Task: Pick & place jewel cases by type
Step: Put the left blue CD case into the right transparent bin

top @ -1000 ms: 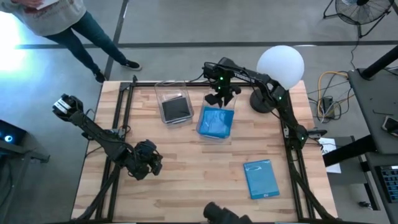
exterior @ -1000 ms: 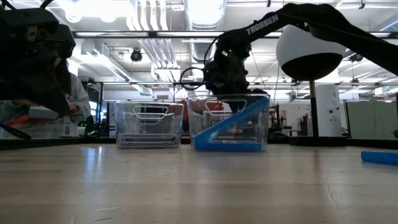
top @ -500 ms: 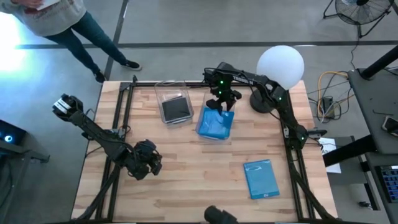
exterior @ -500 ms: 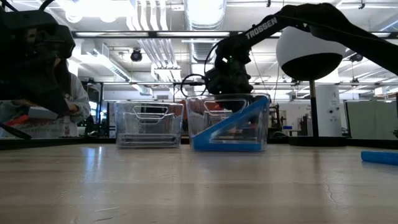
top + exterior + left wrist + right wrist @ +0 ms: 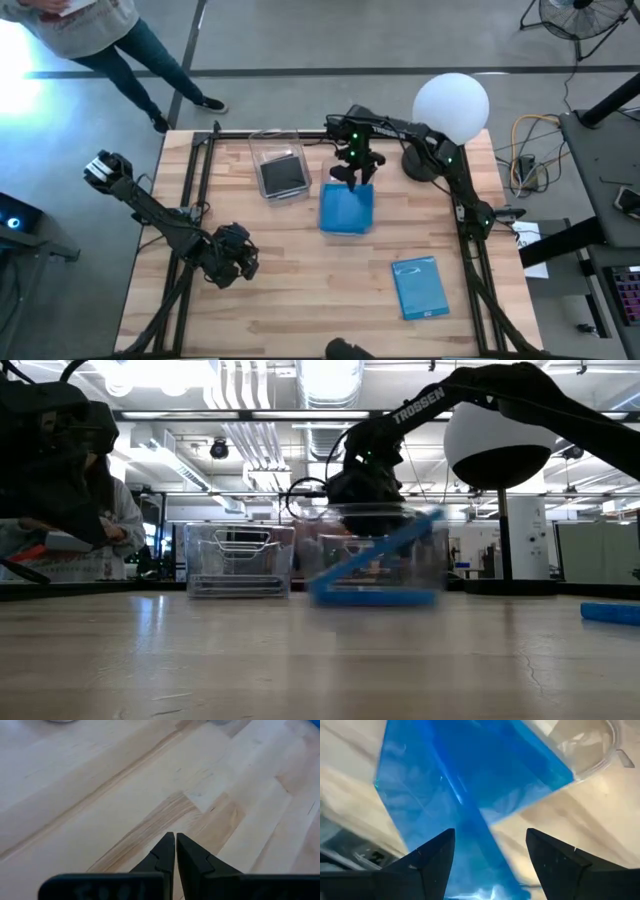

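**A:** Blue plastic fills the space right under your right gripper [image 5: 352,176]: that is the blue jewel case [image 5: 470,815] in the clear bin [image 5: 347,208], and your fingers [image 5: 427,865] stand wide apart above it, holding nothing.

**B:** How does it lie?

**A:** Propped. In the low view it leans as a ramp, one edge down in the bin, the other up against the wall on the gripper's side. Another blue sheet lies flat below it. I'd judge the case light, stiff and slick, and likely brittle at the corners.

**B:** So where would you have me grip, if it needs reseating?

**A:** By the raised edge nearest your fingers, across its thin dimension, gently. The bin is light too and looks blurred in the low view, so you may be nudging it.

**B:** And beyond that?

**A:** Just to one side of your gripper sits the second bin [image 5: 279,171] with a dark case [image 5: 284,175] flat inside. Farther off, well away toward the table's near end, one loose blue case [image 5: 419,287] lies flat on the wood. Your left gripper [image 5: 175,851] is pinched shut and empty, parked well off over bare table [image 5: 300,270].
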